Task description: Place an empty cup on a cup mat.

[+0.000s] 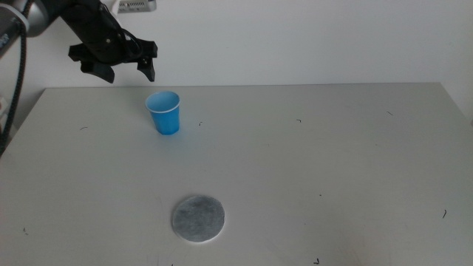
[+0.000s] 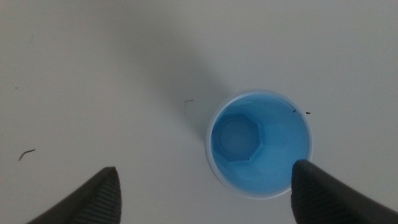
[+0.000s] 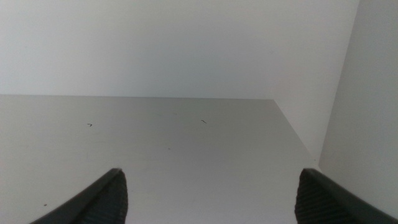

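While left pincer (image 1: pixel 131 70) hovers agape | one cup (image 1: pixel 164 111) | one cup mat (image 1: pixel 198 219)

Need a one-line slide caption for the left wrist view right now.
Left gripper, jaws open, hangs above the upright, empty blue cup on the white table.

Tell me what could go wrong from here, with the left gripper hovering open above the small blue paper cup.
1. In the left wrist view the small bright blue disposable cup sits off-centre between the jaws of the left gripper, near one fingertip; descending straight could clip the rim and tip it.
2. The cup looks light and empty, so a hard squeeze may crush it.
3. The flat round mottled grey cup mat is barely wider than the cup, so an off-centre placement is possible.

The right gripper waits open, out of the middle view.
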Controlling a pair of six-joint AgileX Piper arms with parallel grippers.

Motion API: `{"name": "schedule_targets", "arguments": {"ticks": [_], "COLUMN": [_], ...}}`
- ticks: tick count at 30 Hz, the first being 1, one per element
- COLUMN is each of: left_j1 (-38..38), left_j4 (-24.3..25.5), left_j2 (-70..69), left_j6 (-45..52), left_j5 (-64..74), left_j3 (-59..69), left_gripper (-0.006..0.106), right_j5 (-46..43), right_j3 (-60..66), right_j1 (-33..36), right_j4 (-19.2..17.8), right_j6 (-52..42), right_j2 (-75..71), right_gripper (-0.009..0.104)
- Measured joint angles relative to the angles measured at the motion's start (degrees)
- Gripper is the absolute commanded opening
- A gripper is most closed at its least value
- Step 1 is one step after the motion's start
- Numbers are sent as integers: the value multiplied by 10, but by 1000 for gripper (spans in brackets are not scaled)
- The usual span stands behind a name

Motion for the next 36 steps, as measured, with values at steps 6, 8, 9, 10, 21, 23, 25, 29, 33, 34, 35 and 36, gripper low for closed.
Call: {"name": "schedule_targets", "arguments": {"ticks": [6,8,9,10,21,23,25,29,33,34,35,36], "left_j1": [-5,-5,-5,-5,-5,-5,-5,-5,-5,-6,-6,-7], "left_j4": [-3,-3,-4,-5,-11,-11,-11,-14,-20,-23,-24,-24], "left_j2": [51,65,71,76,113,113,113,113,113,113,112,110], "left_j6": [0,0,0,0,0,0,0,0,0,0,0,0], "left_j5": [-23,-26,-27,-30,-71,-75,-76,-76,-75,-75,-75,-75], "left_j3": [0,0,0,0,0,0,0,0,0,-1,-1,-1], "left_gripper": [105,105,105,105,75,56,39,5,0,0,0,0], "right_j5": [0,0,0,0,0,0,0,0,0,0,0,0], "right_j3": [0,0,0,0,0,0,0,0,0,0,0,0], "right_j1": [0,0,0,0,0,0,0,0,0,0,0,0], "right_j4": [0,0,0,0,0,0,0,0,0,0,0,0], "right_j6": [0,0,0,0,0,0,0,0,0,0,0,0], "right_j2": [0,0,0,0,0,0,0,0,0,0,0,0], "right_gripper": [94,94,94,94,94,94,94,94,94,94,94,94]}}
